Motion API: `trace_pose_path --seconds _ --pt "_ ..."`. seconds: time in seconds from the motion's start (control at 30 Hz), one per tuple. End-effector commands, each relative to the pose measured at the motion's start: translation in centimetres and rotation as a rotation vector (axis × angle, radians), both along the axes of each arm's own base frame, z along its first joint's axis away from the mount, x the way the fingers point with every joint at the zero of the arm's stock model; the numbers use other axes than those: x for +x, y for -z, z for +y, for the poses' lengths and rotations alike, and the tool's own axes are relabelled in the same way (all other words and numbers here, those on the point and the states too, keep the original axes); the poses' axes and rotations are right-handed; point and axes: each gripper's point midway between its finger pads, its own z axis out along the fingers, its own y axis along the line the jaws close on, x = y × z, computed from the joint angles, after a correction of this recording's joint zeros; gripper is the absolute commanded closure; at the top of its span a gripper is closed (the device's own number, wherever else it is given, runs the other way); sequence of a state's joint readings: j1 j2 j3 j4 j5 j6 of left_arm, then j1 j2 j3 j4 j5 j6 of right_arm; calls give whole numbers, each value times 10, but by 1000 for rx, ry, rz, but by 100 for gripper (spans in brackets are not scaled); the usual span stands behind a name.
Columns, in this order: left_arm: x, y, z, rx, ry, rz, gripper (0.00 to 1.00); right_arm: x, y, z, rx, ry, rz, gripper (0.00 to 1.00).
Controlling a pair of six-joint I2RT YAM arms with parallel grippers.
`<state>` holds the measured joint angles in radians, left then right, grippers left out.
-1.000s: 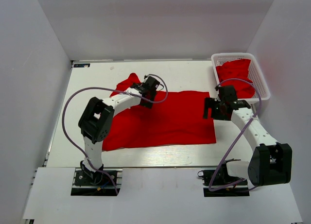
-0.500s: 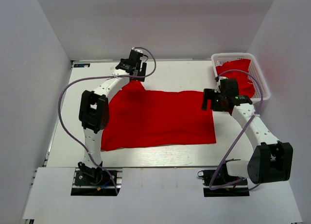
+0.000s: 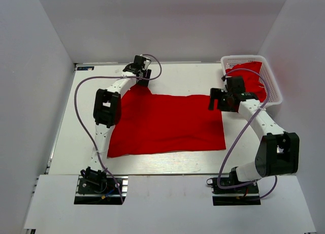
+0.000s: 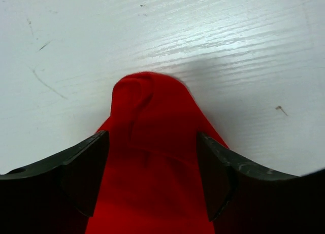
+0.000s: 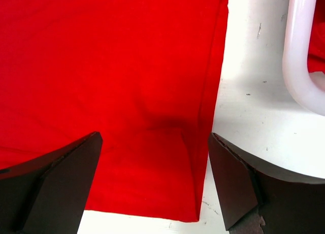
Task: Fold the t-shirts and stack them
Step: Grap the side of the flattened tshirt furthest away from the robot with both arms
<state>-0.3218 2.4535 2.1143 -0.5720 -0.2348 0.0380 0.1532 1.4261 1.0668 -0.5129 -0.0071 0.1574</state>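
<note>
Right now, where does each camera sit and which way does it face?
Top external: above and behind the bases, looking down on table, spread t-shirt and basket; left arm and right arm show.
Left wrist: looks down past the left fingers at a peaked shirt corner.
Right wrist: looks down past the right fingers at the shirt's edge and basket rim.
Shared: all three show that t-shirt.
</note>
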Motion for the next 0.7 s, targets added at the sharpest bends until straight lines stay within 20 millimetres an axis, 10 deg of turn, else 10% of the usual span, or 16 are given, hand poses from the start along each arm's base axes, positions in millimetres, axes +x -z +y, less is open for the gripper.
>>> trace_pose_path --seconds 0.0,0.67 --pt "21 -24 -5 -53 39 -88 21 17 -18 4 17 13 -54 10" --pt "45 11 14 -47 -37 -137 36 25 -9 8 28 34 -15 10"
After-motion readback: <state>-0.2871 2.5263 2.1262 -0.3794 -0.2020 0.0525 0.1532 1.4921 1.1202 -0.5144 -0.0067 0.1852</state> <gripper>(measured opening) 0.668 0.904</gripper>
